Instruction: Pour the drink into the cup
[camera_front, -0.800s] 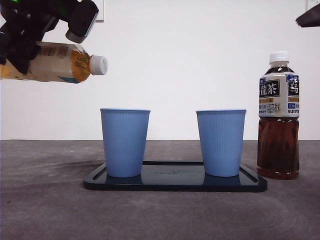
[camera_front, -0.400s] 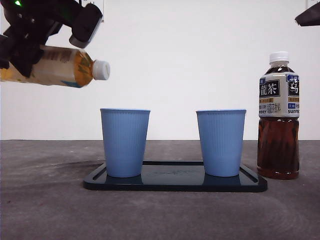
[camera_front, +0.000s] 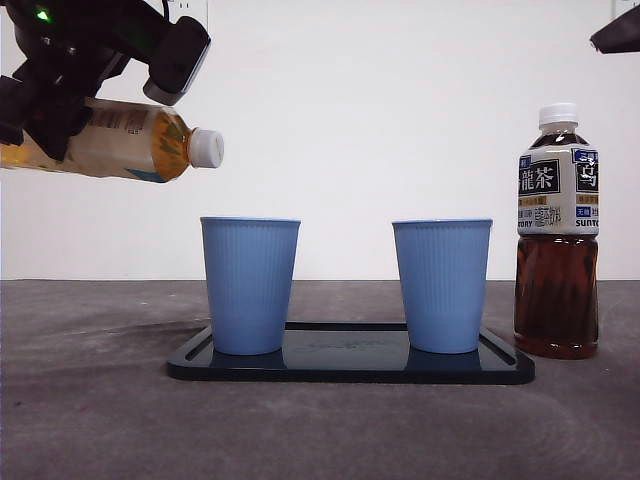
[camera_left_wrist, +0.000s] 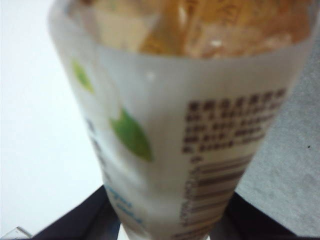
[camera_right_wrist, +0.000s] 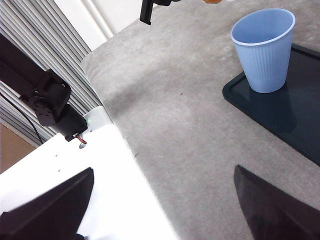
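Pinching a white-capped, amber-filled tea bottle nearly horizontal, left tool, right tool spread wide.

Table: the table is gray and a bit rough, with a white wall behind its back edge.
Tray: a dark, flat tray lies on the table, near the middle.
Tea bottle: a bottle of dark tea stands upright on the table just beside the tray's right end. It has a white cap.
Near the right wrist camera: the table meets a white board at one edge.
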